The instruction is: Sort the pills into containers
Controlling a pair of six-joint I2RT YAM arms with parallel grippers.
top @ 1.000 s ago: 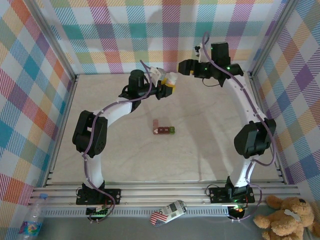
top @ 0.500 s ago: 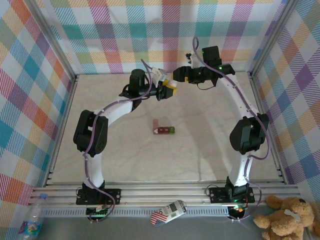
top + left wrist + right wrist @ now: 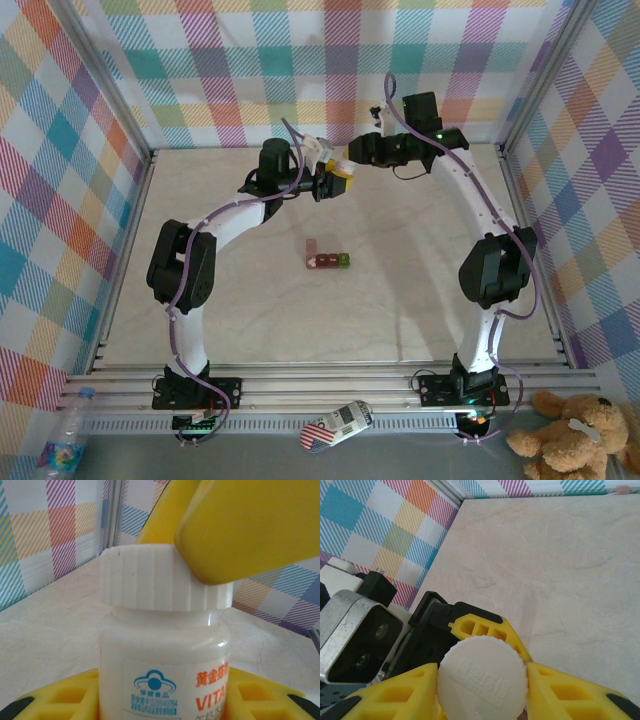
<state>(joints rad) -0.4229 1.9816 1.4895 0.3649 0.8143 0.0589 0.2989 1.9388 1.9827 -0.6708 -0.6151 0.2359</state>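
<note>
Bottle sits in left hand, right hand clamping cap.

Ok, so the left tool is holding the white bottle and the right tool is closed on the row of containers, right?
No: the right tool is closed on the cap of the white bottle, not on the containers, which lie free, away from both tools. The right wrist view shows it. The left tool does hold the white bottle.
</note>
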